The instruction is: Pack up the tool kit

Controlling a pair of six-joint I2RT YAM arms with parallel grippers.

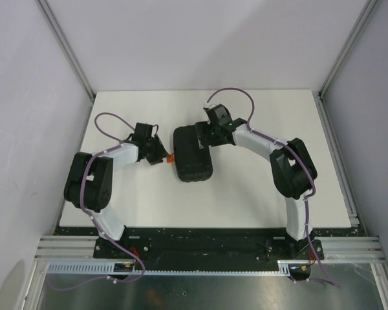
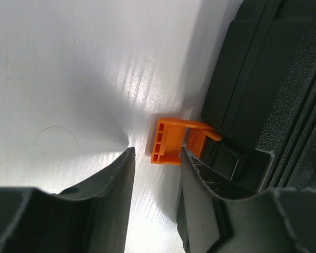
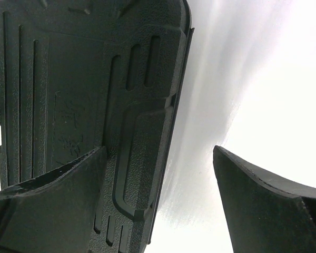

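Observation:
The tool kit case (image 1: 193,155) lies shut on the white table, black and ribbed on its lid (image 3: 84,79). Its orange latch (image 1: 171,157) sticks out flat from the left side, unfolded away from the case (image 2: 274,105). My left gripper (image 1: 160,155) is low at that side, open by a narrow gap. The latch (image 2: 168,141) lies just beyond its tips (image 2: 155,155), untouched. My right gripper (image 1: 210,132) hovers at the case's far right corner, open wide. One finger hangs over the lid and the other over bare table (image 3: 159,153). No loose tools show.
The white table (image 1: 258,187) is walled by grey panels and aluminium rails at left, right and back. Both arm bases sit on the black rail (image 1: 200,245) at the near edge. Purple cables loop over each arm.

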